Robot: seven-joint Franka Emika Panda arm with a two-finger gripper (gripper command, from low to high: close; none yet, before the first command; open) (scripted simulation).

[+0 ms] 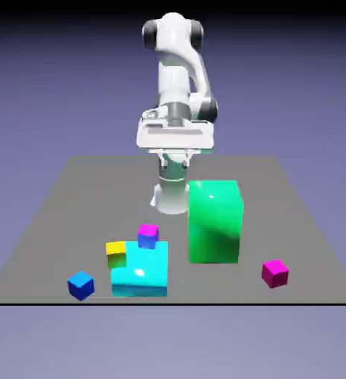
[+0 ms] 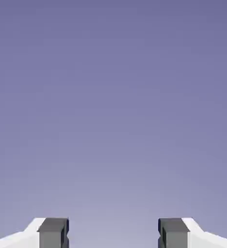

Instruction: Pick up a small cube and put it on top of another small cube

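Ext. view: 1 gripper [image 1: 175, 164], up high over the back of the tabletop [image 1: 265, 207]. 4 tiny cubes: 1 blue cube [image 1: 80, 286], 1 yellow cube [image 1: 116, 255], 1 magenta-top cube w/ violet-blue sides [image 1: 148, 236], 1 all-magenta cube [image 1: 275, 274]. 2 big blocks: 1 cyan block [image 1: 140, 269], 1 green block [image 1: 215, 222]. Blue cube is lower than the gripper, nearer the cam, off to the ext. view's left. Magenta-top cube is below it too, a bit left.

Hand view: 2 grey fingertips [image 2: 53, 233], spread wide, w/ just blue-violet backdrop [image 2: 113, 121] btwn.
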